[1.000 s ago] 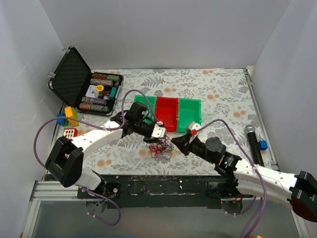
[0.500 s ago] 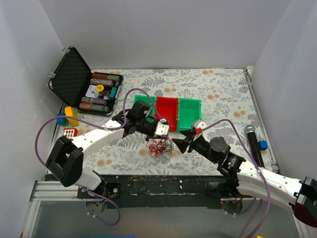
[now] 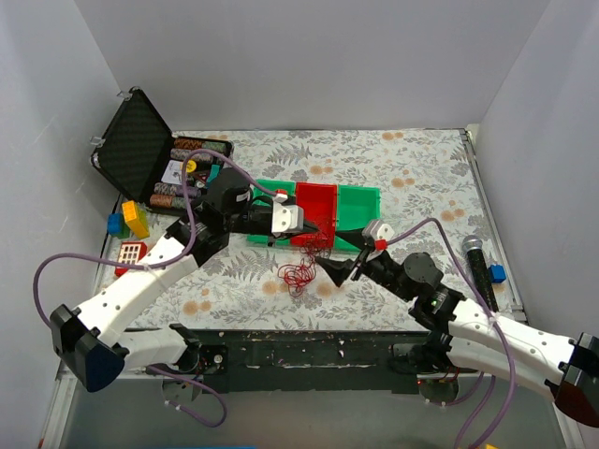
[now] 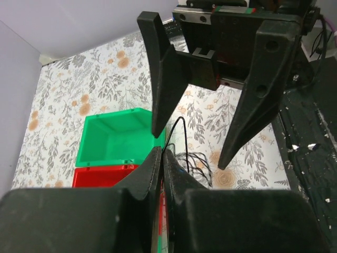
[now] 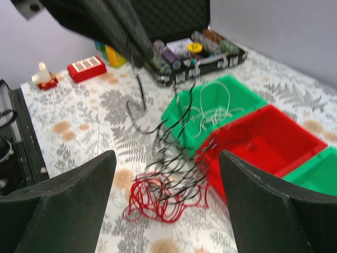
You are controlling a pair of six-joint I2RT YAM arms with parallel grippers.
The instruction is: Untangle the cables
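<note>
Pulling apart looks to be the step in hand. The left gripper (image 3: 307,224) is pinched shut on a few strands of the cables (image 3: 298,275), holding them up by the near edge of the bins (image 3: 360,191) while the red bulk lies on the table (image 3: 412,168) just nearer, and the right gripper (image 3: 335,270) faces it from the right, jaws wide and empty. Next, I judge, the right should close on a low red loop and draw it gently rightward against the left's hold. The right wrist view shows black and pale strands stretched upward, which the top view barely resolves; the left wrist view shows a black strand at the closed tips.
</note>
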